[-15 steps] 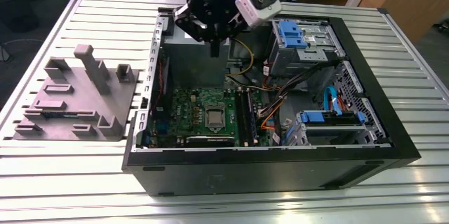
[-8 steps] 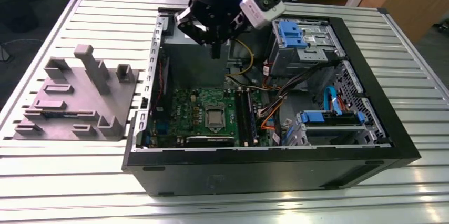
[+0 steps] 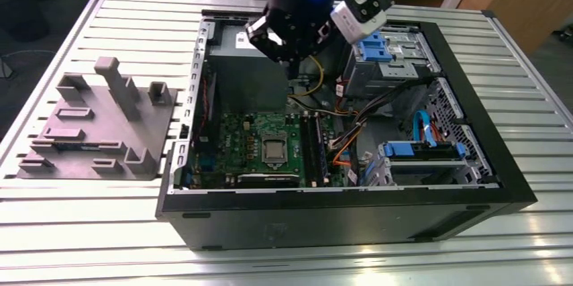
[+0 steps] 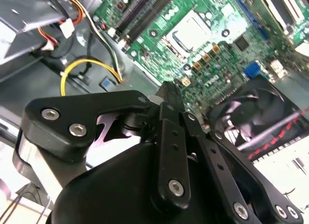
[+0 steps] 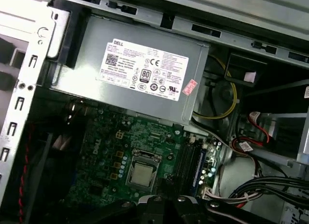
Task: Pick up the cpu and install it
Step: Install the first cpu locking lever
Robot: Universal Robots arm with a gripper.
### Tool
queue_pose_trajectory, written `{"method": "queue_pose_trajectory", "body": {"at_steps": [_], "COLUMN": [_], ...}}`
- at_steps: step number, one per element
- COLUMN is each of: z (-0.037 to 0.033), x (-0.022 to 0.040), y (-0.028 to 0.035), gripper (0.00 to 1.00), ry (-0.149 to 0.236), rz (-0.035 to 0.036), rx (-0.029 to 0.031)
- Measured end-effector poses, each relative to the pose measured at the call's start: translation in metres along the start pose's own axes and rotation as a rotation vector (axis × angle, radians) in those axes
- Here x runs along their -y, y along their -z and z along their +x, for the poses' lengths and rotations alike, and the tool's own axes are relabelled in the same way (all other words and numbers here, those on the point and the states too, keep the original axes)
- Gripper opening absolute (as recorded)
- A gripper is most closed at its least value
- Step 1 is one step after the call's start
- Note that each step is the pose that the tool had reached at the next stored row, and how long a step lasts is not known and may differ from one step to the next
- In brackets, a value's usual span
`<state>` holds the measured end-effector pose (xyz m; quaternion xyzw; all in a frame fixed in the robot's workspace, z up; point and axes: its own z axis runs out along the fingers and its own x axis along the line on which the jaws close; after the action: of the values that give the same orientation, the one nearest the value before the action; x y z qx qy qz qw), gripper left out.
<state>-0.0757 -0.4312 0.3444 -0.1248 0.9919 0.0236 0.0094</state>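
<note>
The cpu (image 5: 141,175), a small silvery square chip, lies flat inside the metal socket frame on the green motherboard (image 5: 104,156). It also shows as a pale square cpu (image 4: 194,33) in the second wrist view and as a small cpu (image 3: 271,146) in the exterior view. My gripper (image 3: 292,68) hangs inside the open computer case, above the board and well clear of the chip, close to the grey power supply. Its dark fingers come together at the gripper (image 4: 167,89) tip with nothing between them. The same gripper (image 5: 154,201) tip shows just beyond the socket.
A grey power supply (image 5: 145,72) with a white label fills the case's far end. Yellow and orange cables (image 4: 91,64), a black fan (image 4: 251,113) and blue-tabbed drive cages (image 3: 385,51) crowd the board. A grey fixture block (image 3: 98,125) stands on the slatted table at the exterior view's left.
</note>
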Motion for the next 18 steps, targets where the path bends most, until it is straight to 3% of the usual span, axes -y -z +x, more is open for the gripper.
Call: {"method": "queue_pose_trajectory", "body": {"at_steps": [3, 12, 14, 16, 18], "z": [-0.0022, -0.0019, -0.0020, -0.0021, -0.0023], "x": [0.0007, 0.0012, 0.0013, 0.0013, 0.0014], "y": [-0.0040, -0.0137, -0.0145, -0.0153, -0.0175], "gripper": [0.10, 0.10, 0.10, 0.10, 0.10], "ry": [0.017, 0.178, 0.194, 0.203, 0.215], "rz": [-0.0002, -0.0041, -0.0118, -0.0264, -0.0304], "rx": [-0.0008, -0.0078, -0.0060, -0.0011, -0.0004]}}
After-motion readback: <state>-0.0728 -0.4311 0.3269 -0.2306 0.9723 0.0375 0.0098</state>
